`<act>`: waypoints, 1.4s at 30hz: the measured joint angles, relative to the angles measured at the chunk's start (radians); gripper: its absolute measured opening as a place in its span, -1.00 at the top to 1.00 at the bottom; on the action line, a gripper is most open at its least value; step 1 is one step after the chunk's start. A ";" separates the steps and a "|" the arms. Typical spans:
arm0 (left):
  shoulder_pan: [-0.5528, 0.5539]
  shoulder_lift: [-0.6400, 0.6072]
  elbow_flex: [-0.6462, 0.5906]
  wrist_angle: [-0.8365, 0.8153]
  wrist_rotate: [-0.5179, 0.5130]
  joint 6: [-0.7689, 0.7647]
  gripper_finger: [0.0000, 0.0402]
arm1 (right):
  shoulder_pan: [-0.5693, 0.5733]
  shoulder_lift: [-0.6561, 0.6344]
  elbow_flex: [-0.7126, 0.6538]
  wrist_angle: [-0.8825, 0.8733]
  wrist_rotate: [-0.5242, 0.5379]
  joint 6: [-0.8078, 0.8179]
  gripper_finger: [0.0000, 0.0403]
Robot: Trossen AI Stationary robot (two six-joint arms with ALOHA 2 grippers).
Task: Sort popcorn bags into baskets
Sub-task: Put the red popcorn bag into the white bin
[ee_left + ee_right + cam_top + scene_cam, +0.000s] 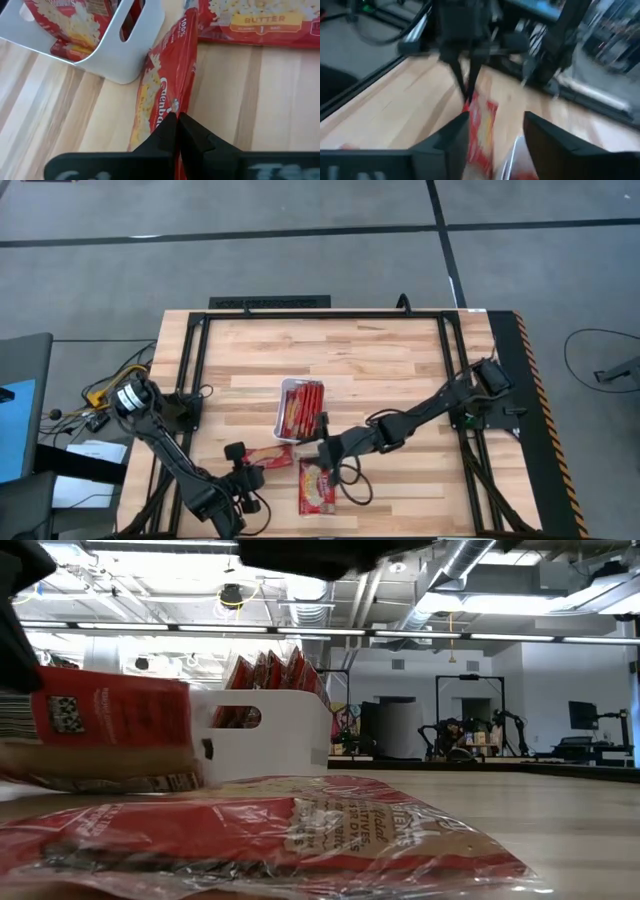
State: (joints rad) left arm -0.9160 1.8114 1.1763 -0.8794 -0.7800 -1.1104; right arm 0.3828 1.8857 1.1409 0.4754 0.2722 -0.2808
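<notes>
- The left arm is reaching in from the lower left of the high view, and the left gripper (pixel 243 463) is sitting low at the bottom center-left, its fingers (pixel 170 131) pressed together and pinching the edge of a red popcorn packet (pixel 162 95).
- That pinched packet (pixel 268 456) is lying just beside the lower end of the white basket (pixel 279 418); in the left wrist view it is standing on edge, tilted, with its far end by the basket's rounded corner.
- The right arm is stretching from the right edge of the high view toward the center, with the right gripper (pixel 322 448) hanging just below the basket, its fingers (pixel 451 140) spread with nothing between them.
- The basket is sitting at the center of the high view, holding several red packets (pixel 303 408) standing on edge.
- 1 more flat packet (pixel 317 486) is lying at the lower center, near the right gripper; its front is showing a pale yellow-white picture and the word "BUTTER" (pixel 263 19).
- The bench (pixel 380 360) is showing pale wood planks inside a black frame, with yellow-black striping along its right edge.
- In the low view, ceiling pipes and strip lights are showing behind the basket (pixel 270 735), with equipment stands at the right.
</notes>
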 joint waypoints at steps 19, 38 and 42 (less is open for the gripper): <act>0.030 -0.006 0.085 -0.030 -0.045 0.032 1.00 | 0.009 0.273 0.434 -0.495 0.070 0.065 0.07; 0.039 -0.010 0.156 -0.020 -0.162 0.107 1.00 | -0.031 0.276 0.443 -0.603 -0.069 0.127 0.95; 0.038 -0.010 0.176 -0.021 -0.162 0.128 1.00 | -0.024 0.274 0.452 -0.618 -0.066 0.119 0.97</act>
State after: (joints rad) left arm -0.8780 1.8015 1.3525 -0.9005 -0.9417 -0.9822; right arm 0.3592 2.1595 1.5927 -0.1429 0.2066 -0.1614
